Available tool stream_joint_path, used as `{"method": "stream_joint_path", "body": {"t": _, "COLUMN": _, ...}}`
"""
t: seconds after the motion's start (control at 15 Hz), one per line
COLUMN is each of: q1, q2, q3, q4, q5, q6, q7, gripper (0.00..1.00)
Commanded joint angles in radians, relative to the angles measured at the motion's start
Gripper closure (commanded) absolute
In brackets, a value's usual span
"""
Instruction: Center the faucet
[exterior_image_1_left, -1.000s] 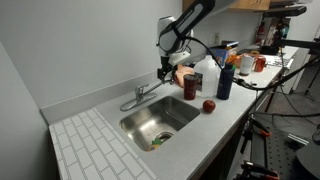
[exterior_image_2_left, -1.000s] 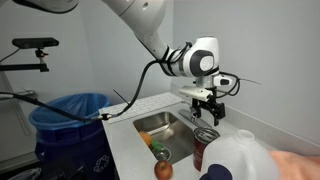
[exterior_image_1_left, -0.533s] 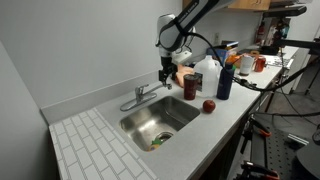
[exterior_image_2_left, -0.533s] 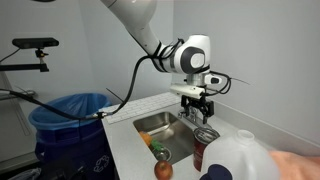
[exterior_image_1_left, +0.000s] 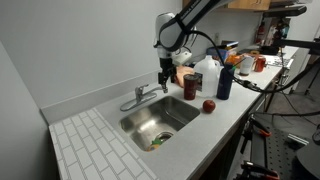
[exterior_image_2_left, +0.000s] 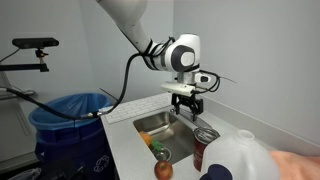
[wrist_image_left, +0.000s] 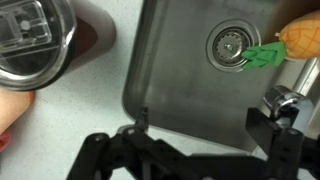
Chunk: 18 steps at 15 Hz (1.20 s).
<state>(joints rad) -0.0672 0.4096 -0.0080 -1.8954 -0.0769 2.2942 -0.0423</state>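
Observation:
The chrome faucet (exterior_image_1_left: 141, 96) stands at the back edge of the steel sink (exterior_image_1_left: 150, 124), its long spout pointing along the back rim towards my gripper (exterior_image_1_left: 165, 80). In the wrist view the spout's tip (wrist_image_left: 284, 97) shows just beside my right finger, outside the jaws. My gripper (wrist_image_left: 205, 125) is open and empty, hovering over the sink's rim. In an exterior view my gripper (exterior_image_2_left: 190, 104) hangs above the sink (exterior_image_2_left: 150, 124) and hides the faucet.
A red can (exterior_image_1_left: 191, 87), white jug (exterior_image_1_left: 208, 70), blue bottle (exterior_image_1_left: 224, 80) and red apple (exterior_image_1_left: 208, 105) stand on the counter beside the sink. An orange and green toy (wrist_image_left: 296, 38) lies near the drain (wrist_image_left: 232, 45). A blue bin (exterior_image_2_left: 68, 115) stands beyond the counter.
My gripper has moved along the back of the sink towards the faucet's spout and sits at about the same height. It stays open. The faucet's spout has swung towards the sink.

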Motion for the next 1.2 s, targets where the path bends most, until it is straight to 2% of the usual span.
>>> {"method": "stream_joint_path", "body": {"t": 0.0, "q1": 0.031, "q2": -0.036, "q3": 0.016, "q4": -0.043, "q5": 0.026, "q6": 0.004, "q7": 0.006, "gripper": 0.00}}
{"method": "stream_joint_path", "body": {"t": 0.4, "q1": 0.052, "q2": -0.031, "q3": 0.019, "q4": -0.029, "q5": 0.033, "q6": 0.004, "q7": 0.034, "gripper": 0.00}}
{"method": "stream_joint_path", "body": {"t": 1.13, "q1": 0.051, "q2": -0.038, "q3": 0.019, "q4": -0.025, "q5": 0.044, "q6": 0.003, "q7": 0.045, "gripper": 0.00}}
